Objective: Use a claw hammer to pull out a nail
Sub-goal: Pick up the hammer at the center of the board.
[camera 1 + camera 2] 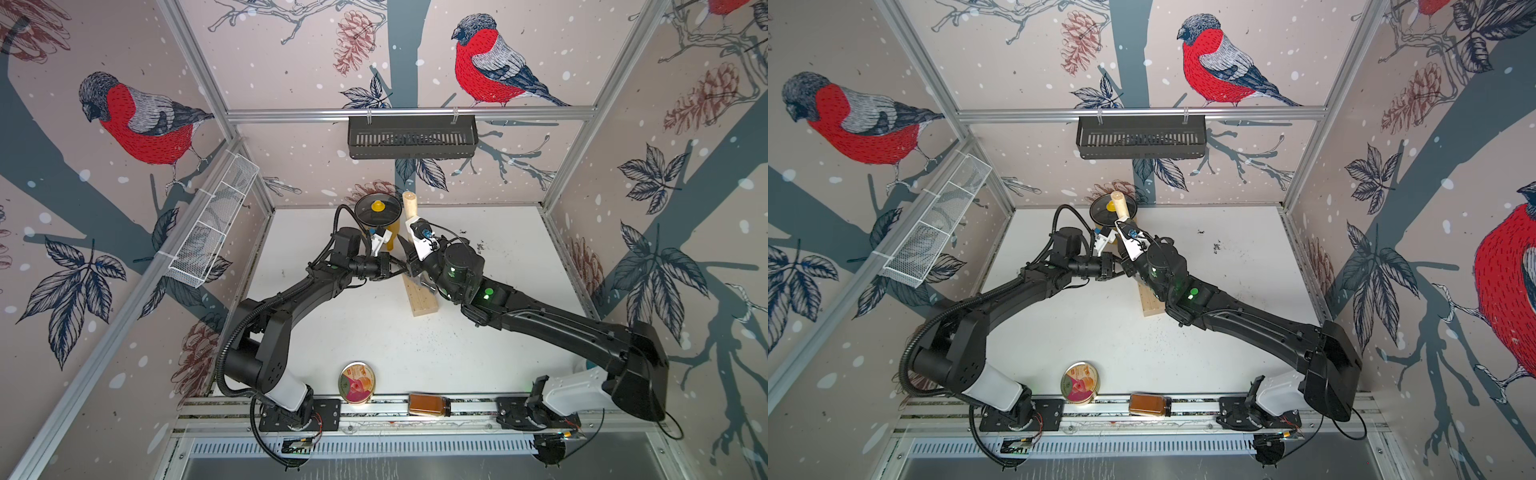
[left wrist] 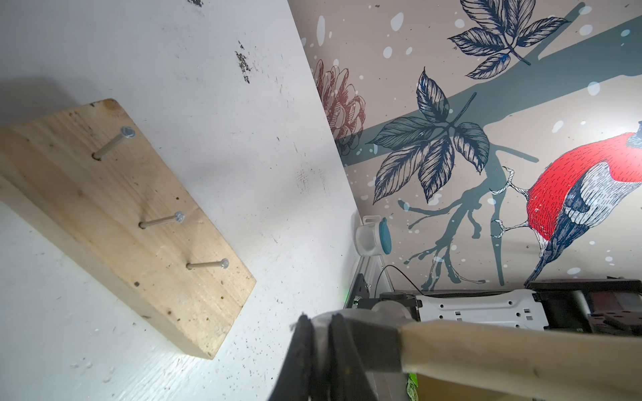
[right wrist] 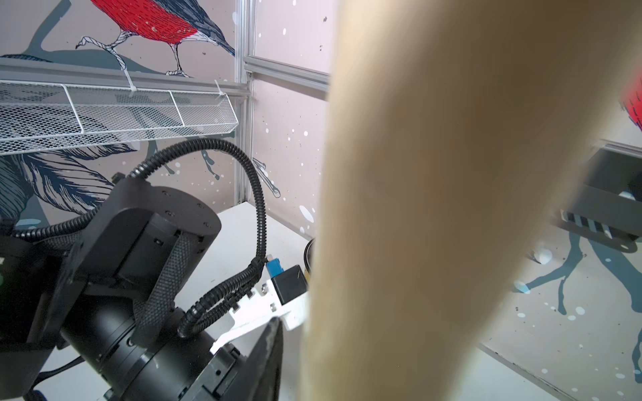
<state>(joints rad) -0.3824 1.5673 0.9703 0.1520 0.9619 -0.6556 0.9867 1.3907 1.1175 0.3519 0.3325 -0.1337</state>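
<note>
The claw hammer stands tilted over the table, and its pale wooden handle [image 1: 409, 208] [image 1: 1119, 203] rises toward the back wall. My left gripper [image 2: 321, 333] [image 1: 400, 268] is shut on the thin grey steel of the hammer's head [image 2: 368, 343]. The handle [image 3: 434, 208] fills the right wrist view. My right gripper [image 3: 347, 354] [image 1: 411, 257] stands round it, open. One black finger [image 3: 271, 354] shows a gap to the wood; the other is hidden. A wooden block [image 2: 121, 222] [image 1: 422, 299] lies below, with three nails [image 2: 161, 221] sticking up.
A pot with a black lid and yellow knob [image 1: 377, 210] stands just behind the grippers. A round tin [image 1: 356, 382] and a brown jar [image 1: 429, 405] lie at the front rail. A black basket [image 1: 411, 137] and a white wire basket [image 1: 212, 232] hang on the walls.
</note>
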